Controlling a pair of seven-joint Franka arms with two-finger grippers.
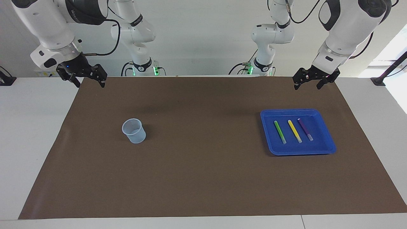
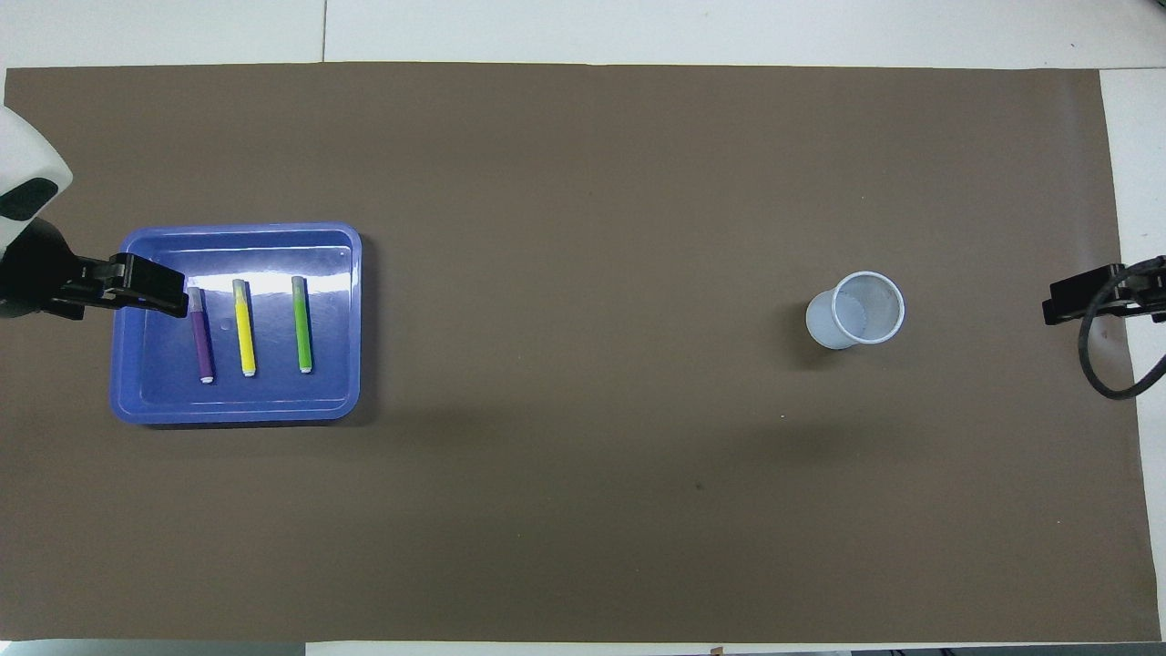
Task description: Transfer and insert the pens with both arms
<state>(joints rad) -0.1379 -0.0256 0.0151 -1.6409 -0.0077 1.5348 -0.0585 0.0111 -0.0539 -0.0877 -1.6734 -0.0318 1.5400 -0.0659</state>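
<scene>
Three pens lie side by side in a blue tray (image 1: 327, 140) at the left arm's end of the table: the green pen (image 1: 280, 132), the yellow pen (image 1: 294, 131) and the purple pen (image 1: 305, 129); none touch. They look light, stiff and smooth, so they may roll; grab one around its middle. The left gripper (image 1: 313, 80) hangs up high with fingers apart, holding nothing; the right gripper (image 1: 85, 77) waits the same way. The clear cup (image 1: 134, 130) stands well apart. Both views look down inside the cup; only the facing view shows how high both grippers are.
</scene>
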